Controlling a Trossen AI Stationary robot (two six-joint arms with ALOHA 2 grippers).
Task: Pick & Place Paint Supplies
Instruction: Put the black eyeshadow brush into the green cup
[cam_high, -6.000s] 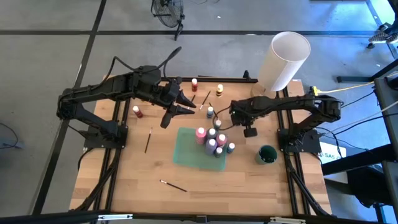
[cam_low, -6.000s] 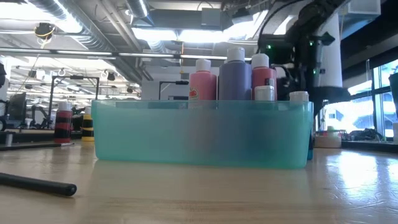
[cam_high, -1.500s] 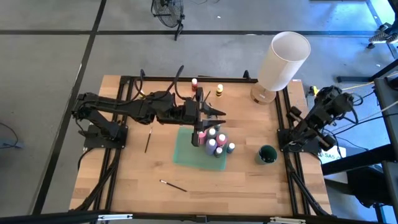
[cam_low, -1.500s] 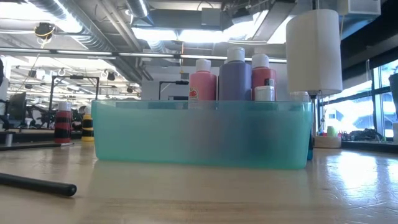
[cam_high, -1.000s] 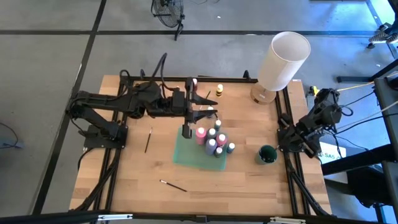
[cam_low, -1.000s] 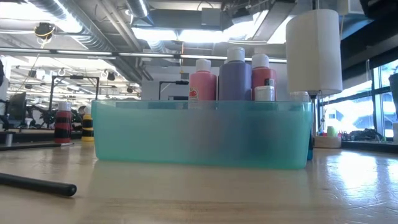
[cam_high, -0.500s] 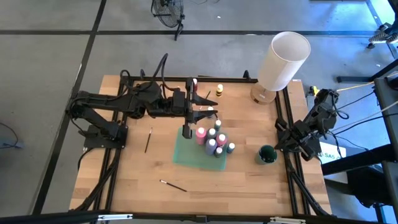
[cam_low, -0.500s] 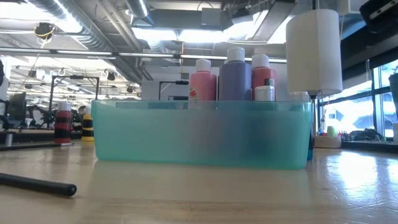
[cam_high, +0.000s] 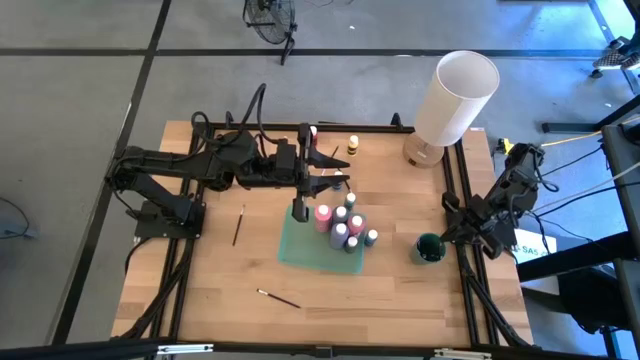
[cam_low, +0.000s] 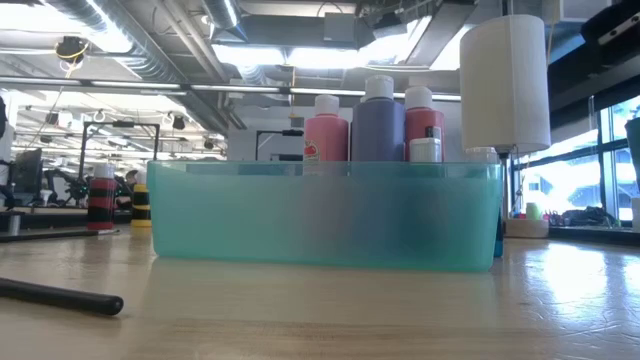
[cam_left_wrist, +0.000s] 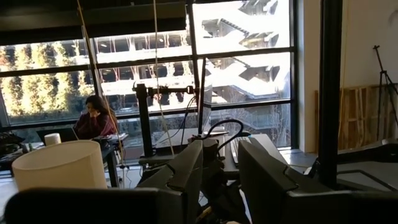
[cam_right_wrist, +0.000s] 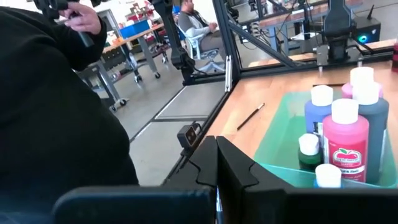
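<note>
Wooden table (cam_high: 390, 290), grey workshop floor (cam_high: 80, 90)

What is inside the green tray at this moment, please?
Small paint bottles stand upright inside the green tray, clustered at its right end: pink, purple, red, dark blue and others. The tray's frosted wall hides their lower parts in the low view.

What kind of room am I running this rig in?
Likely an open robotics lab or workshop: exposed ceiling ducts, other workbenches with a seated person beyond the wooden table, and large windows.
</note>
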